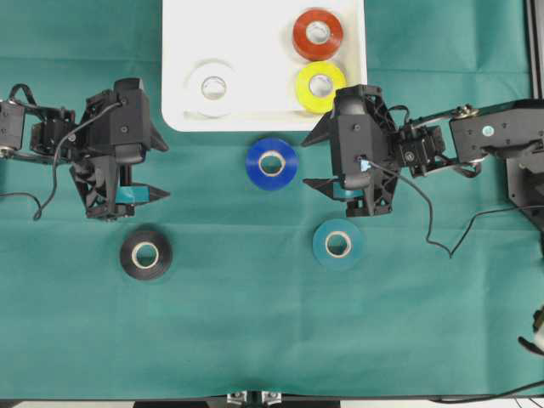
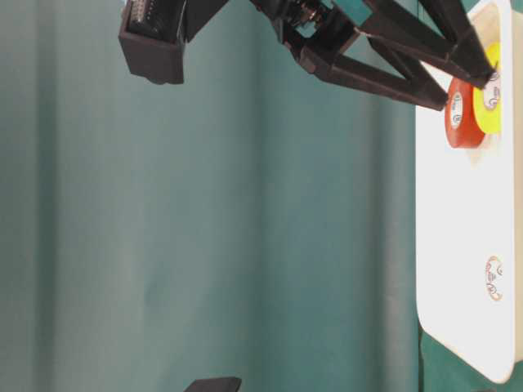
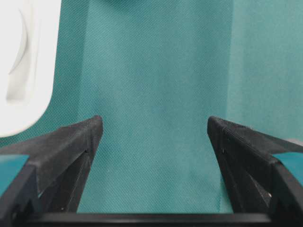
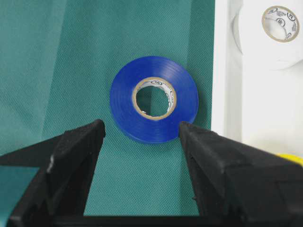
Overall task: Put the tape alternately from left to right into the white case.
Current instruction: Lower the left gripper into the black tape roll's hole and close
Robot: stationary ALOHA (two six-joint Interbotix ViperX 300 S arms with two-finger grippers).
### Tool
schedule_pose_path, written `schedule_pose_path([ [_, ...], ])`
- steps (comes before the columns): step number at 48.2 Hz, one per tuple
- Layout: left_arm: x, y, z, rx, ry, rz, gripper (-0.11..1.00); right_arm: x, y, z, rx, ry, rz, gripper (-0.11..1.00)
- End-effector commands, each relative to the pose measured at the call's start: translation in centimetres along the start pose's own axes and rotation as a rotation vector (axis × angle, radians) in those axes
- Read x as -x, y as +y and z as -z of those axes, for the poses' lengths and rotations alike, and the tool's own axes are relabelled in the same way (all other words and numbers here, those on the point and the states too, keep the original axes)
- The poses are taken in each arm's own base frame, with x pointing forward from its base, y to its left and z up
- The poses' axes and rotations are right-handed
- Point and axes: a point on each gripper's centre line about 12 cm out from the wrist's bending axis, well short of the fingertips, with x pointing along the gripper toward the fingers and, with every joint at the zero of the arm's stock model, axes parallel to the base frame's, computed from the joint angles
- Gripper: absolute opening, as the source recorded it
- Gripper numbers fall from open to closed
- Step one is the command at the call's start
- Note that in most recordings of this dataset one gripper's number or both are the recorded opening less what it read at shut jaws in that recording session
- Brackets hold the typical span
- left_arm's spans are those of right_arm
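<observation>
1. Hovering at the far left, the left gripper (image 1: 157,170) is spreading its jaws wide over bare green cloth (image 1: 255,340), gripping nothing; the wrist view is showing only fabric between its fingers (image 3: 75,142).
2. The black roll (image 1: 145,254) is lying flat just below it, with open cloth all around.
3. The white case (image 1: 183,119) is sitting against the top edge, its rounded lower-left corner near the left gripper; the white roll (image 1: 213,87) is resting in its left half.
4. The blue roll (image 1: 272,163) is lying just below the case's lower rim, apart from it.
5. The orange-red roll (image 1: 318,34) and yellow roll (image 1: 320,86) are sitting in the case's right half, touching.
6. The right gripper (image 1: 316,160) is gaping empty, fingers (image 4: 75,156) aimed at the blue roll.
7. The teal roll (image 1: 338,244) is lying just below it.
</observation>
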Motion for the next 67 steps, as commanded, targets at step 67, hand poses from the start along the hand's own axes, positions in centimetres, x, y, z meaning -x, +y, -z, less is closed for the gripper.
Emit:
schedule_pose_path([
  [67, -3.1, -7.4, 3.4, 0.202, 0.344, 0.029, 0.61, -0.3, 0.2, -0.1, 0.006, -0.002, -0.007, 0.71],
])
